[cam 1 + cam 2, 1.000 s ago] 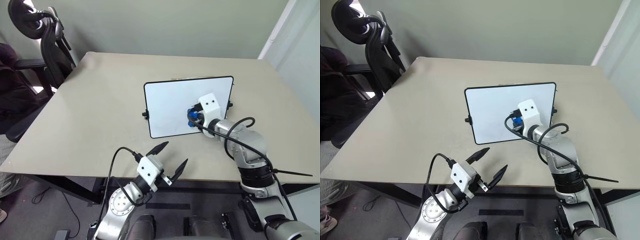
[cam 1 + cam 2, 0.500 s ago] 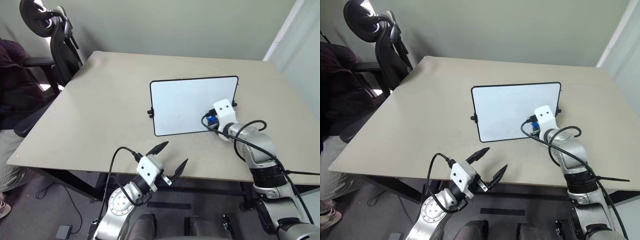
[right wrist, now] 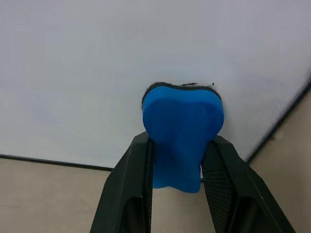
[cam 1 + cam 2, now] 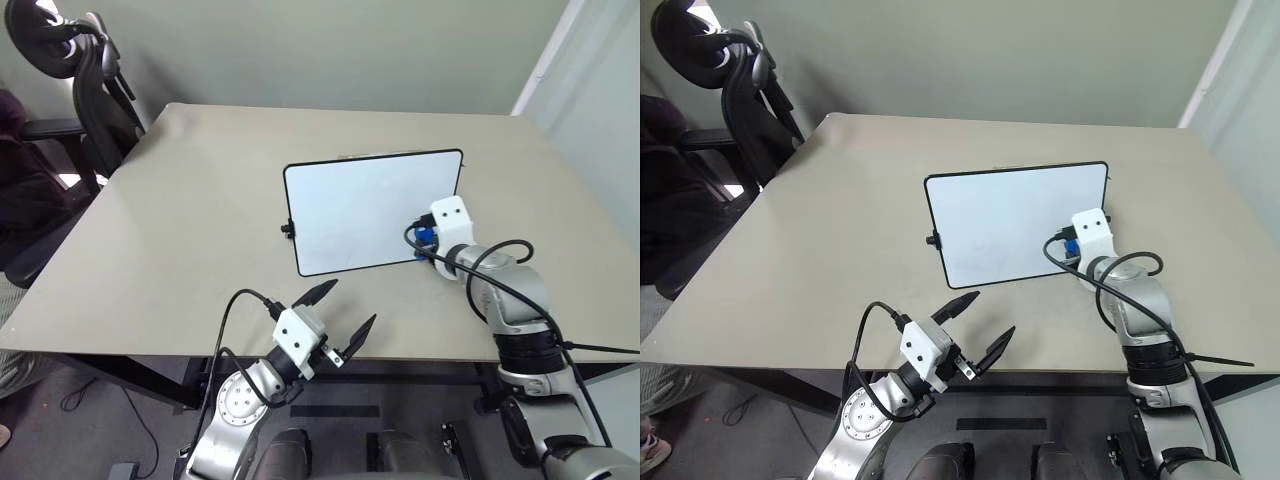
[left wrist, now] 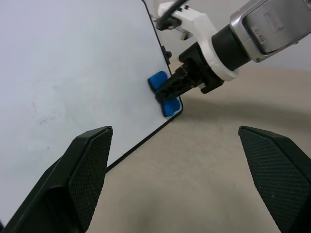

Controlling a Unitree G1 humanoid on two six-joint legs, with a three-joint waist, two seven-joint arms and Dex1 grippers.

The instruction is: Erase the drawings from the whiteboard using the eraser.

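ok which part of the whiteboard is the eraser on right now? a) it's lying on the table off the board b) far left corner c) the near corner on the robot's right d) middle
c: the right hand is shut on the eraser and presses it on the whiteboard just inside the near right corner.

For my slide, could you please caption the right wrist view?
Right claw presses the blue eraser against the whiteboard.
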